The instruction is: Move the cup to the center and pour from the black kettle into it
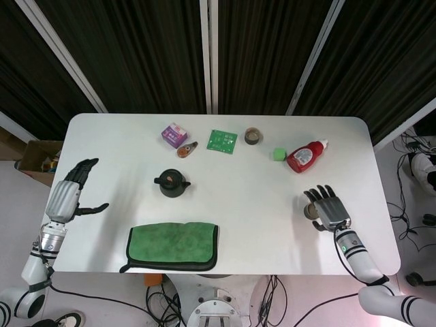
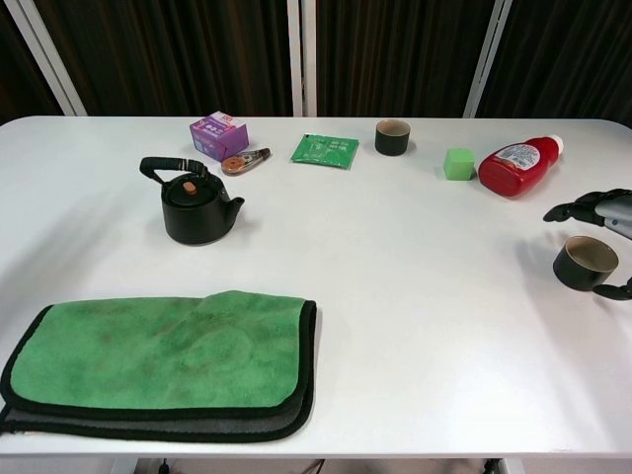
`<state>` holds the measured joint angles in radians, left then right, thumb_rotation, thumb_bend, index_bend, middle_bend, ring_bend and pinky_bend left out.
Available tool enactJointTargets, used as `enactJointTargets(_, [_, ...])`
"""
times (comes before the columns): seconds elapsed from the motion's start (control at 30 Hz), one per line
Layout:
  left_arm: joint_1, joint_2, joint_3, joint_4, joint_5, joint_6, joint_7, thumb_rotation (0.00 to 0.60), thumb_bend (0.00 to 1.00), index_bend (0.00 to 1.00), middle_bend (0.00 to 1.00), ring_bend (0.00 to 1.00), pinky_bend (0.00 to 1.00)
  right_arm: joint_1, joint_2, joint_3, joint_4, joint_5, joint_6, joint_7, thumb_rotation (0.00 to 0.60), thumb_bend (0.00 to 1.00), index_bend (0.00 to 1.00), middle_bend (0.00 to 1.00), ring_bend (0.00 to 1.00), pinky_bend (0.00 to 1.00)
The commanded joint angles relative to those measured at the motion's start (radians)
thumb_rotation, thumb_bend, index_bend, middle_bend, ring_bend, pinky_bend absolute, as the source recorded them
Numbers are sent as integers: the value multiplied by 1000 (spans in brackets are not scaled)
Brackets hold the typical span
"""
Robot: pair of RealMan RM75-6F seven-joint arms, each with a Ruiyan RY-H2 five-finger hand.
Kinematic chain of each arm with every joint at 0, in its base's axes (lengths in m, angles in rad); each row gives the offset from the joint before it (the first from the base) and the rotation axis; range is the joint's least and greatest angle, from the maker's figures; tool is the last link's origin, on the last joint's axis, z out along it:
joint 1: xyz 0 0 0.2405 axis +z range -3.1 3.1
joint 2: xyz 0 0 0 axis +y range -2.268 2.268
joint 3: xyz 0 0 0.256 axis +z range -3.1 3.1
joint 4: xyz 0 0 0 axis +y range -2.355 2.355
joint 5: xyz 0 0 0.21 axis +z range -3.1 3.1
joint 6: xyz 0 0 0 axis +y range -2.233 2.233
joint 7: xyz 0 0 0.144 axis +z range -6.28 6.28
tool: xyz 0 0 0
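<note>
You are working under bright, even overhead light that leaves the glossy white tabletop close to washed out in the head view. Shadows are soft and faint: a pale grey patch spreads left of the squat black kettle in the chest view, and a thin dark line sits under the folded green cloth. The dark pleated curtains behind swallow most detail. Both views are sharp, with no motion blur. The head view bows the table's edges slightly, and a pink tint shows at its lower right corner.
</note>
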<state>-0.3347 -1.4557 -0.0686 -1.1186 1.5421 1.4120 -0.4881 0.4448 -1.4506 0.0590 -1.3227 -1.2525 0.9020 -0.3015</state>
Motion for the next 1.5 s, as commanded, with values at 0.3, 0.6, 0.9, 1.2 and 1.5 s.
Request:
enactJointTargets(0.3, [0,-1,2,2,1,-1,1,600,0,34,90,79,171,3,-17,-7,20,10,17,-16,600,287,290,153,0,0])
enactJointTargets(0.6, [1,0,5,5,0,-7,-1,600,0,34,90,79,171,2,-14,-10,20,35,23,-40,600,287,313,153,0,0])
enactJointTargets(0.9, [1,-2,6,10,0,-9,-8,600,0,34,90,79,171,-2,-26,-13,33,45,48,-70,600,288,381,156,0,0])
enactJointTargets(1.2, [4,-3,6,17,-1,-7,-14,600,0,34,90,80,171,1,-35,-11,36,40,56,-63,600,297,463,173,0,0])
enactJointTargets(1.5, [3,-7,6,22,-2,-8,-18,600,0,34,90,80,171,22,-29,1,12,30,50,-62,600,296,492,175,0,0])
